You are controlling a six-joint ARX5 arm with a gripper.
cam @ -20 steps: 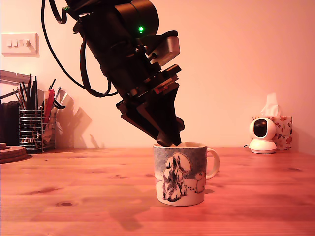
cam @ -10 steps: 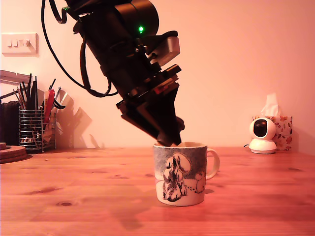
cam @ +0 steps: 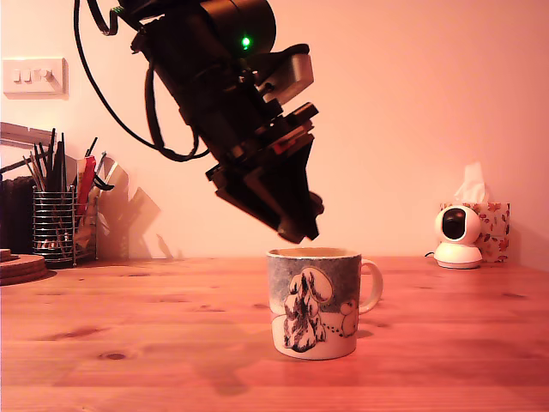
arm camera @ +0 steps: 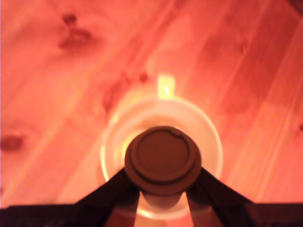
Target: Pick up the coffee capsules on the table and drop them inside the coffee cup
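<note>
The black gripper [cam: 296, 227] pinches a small dark brown capsule [arm camera: 162, 160] by its flat round rim, poised directly above the open mouth of the wide white ceramic mug [cam: 313, 302]. The mug, printed with a snowy tree cartoon, stands on the reddish-brown wooden worktop [cam: 129, 343].

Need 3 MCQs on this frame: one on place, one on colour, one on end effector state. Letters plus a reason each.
1. Where is the end effector?
A. above the mug's mouth
B. resting on the table
C. beside the pen holder

2. What colour is the capsule?
A. white
B. dark brown
C. green

3. What is the end effector doing?
A. open and empty
B. shut on the mug handle
C. shut on the capsule

Answers:
1. A: in the exterior view its tip hangs just over the rim of the coffee cup.
2. B: the wrist view shows a dark brown round face.
3. C: in the wrist view the two fingers press the capsule's sides over the cup.
</note>
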